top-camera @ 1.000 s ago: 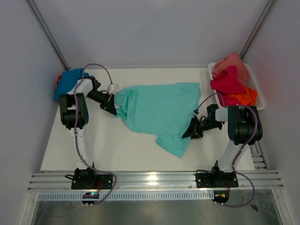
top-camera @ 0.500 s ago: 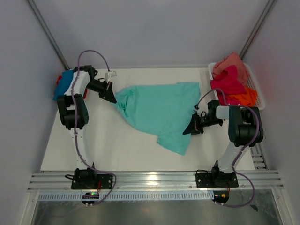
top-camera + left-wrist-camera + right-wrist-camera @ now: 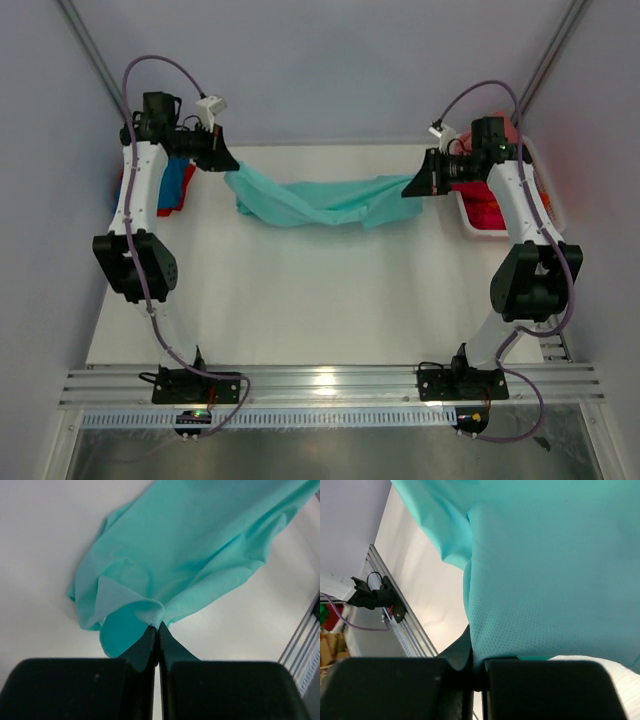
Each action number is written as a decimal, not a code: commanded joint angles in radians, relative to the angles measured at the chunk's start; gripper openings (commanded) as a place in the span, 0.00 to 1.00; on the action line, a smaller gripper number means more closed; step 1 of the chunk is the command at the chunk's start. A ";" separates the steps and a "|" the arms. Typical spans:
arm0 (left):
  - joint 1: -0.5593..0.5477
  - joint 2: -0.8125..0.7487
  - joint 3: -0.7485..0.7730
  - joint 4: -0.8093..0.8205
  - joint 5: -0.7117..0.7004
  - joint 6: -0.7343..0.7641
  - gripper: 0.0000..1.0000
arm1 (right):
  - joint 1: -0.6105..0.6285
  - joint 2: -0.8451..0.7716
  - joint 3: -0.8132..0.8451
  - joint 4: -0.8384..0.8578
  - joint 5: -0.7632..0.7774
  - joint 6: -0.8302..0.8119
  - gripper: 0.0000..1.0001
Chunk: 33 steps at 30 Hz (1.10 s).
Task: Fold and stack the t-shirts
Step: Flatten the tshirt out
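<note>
The left claw (image 3: 228, 166) and right claw (image 3: 408, 190) clench opposite ends of the soft mint-teal cloth t-shirt (image 3: 320, 203) (finely pitted knit), a sagging creased band over the smooth white counter (image 3: 300, 300).

Bright, even, diffuse overhead light, no hard shadows.

Top view: sharp corner to corner. White table (image 3: 300, 300) is nearly blown out, w/ one glare patch on the front alu rail (image 3: 325, 378). Only a faint soft shadow lies under the hanging teal tee (image 3: 320, 203). Side walls lean outward twd the frame edges, a mild wide-angle look. Left wrist view: the tee is fairly crisp w/ softly shaded folds, but the left gripper (image 3: 158, 630) at bottom is dark & blurred, too close to the lens. Right wrist view: cloth fills most of the frame, knit texture readable low down & softer higher up. The right gripper (image 3: 471, 640) is a dark, featureless mass, and the rail behind is slightly soft.
</note>
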 commanded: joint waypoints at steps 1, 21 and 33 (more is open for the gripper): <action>0.010 -0.099 -0.023 0.181 -0.067 -0.129 0.00 | 0.000 -0.010 0.171 -0.157 0.018 -0.073 0.03; 0.014 -0.465 -0.062 0.527 -0.560 -0.318 0.00 | -0.158 -0.161 0.764 -0.007 0.228 0.041 0.03; 0.014 -0.867 -0.206 0.531 -0.591 -0.350 0.00 | -0.160 -0.591 0.604 0.029 0.277 -0.040 0.03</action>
